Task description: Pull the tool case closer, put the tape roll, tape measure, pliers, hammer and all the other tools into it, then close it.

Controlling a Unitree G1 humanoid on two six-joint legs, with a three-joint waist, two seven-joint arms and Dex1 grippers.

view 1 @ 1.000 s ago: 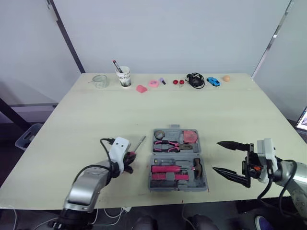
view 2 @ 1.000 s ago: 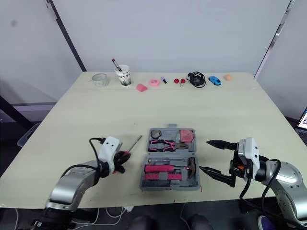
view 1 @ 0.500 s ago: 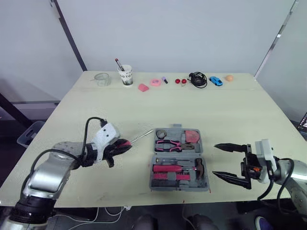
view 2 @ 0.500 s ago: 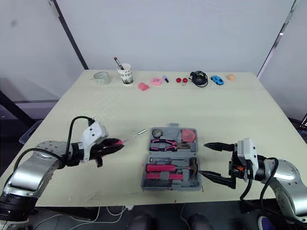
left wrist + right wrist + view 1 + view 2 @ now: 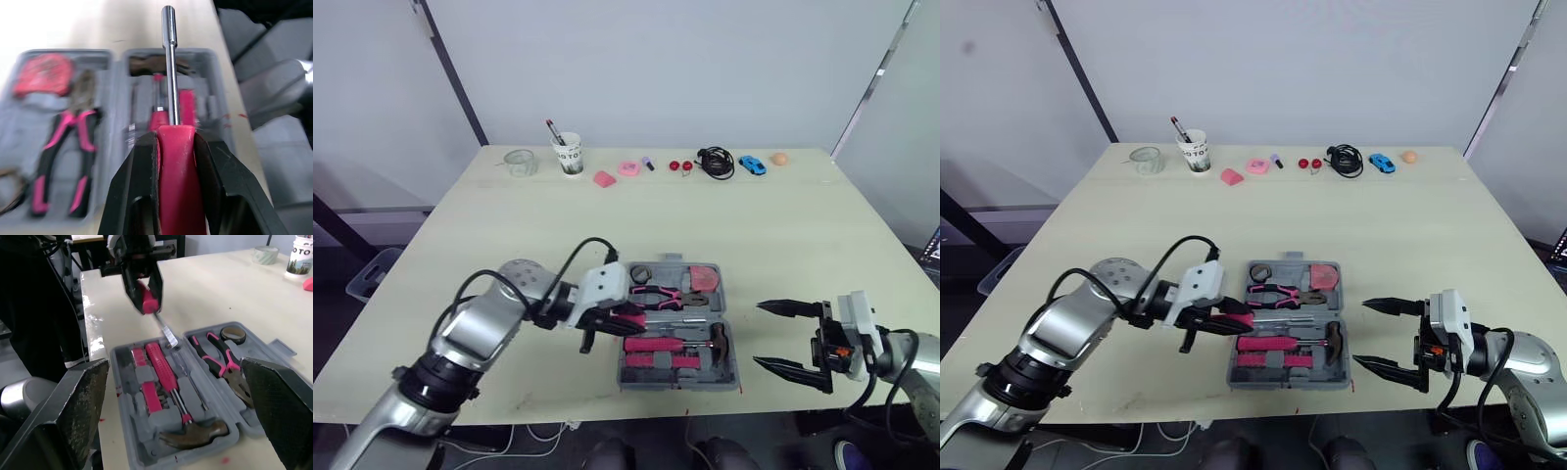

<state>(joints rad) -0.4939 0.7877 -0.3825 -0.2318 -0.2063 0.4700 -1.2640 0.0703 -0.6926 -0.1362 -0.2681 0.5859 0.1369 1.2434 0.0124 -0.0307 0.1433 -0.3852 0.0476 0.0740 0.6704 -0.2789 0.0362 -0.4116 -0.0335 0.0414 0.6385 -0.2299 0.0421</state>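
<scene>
- Left hand (image 5: 619, 315) is clamped on the screwdriver (image 5: 169, 88) by its red handle, shaft reaching over the tool case (image 5: 677, 386) from 9 o'clock.
- We judge it light and stiff, with a smooth handle that is the right place to hold.
- Right hand (image 5: 760, 334) hangs with fingers spread at the case's 3 o'clock.
- Pliers (image 5: 656, 294) and hammer (image 5: 717, 338) crowd the free slot; the cup (image 5: 567, 155) sits well apart at the tabletop's (image 5: 783, 225) 11 o'clock.

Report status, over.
Left gripper, jaws shut on screwdriver, over open tool case. Right gripper open, apart, right of case. Pliers, hammer seated; no obstruction seen.
</scene>
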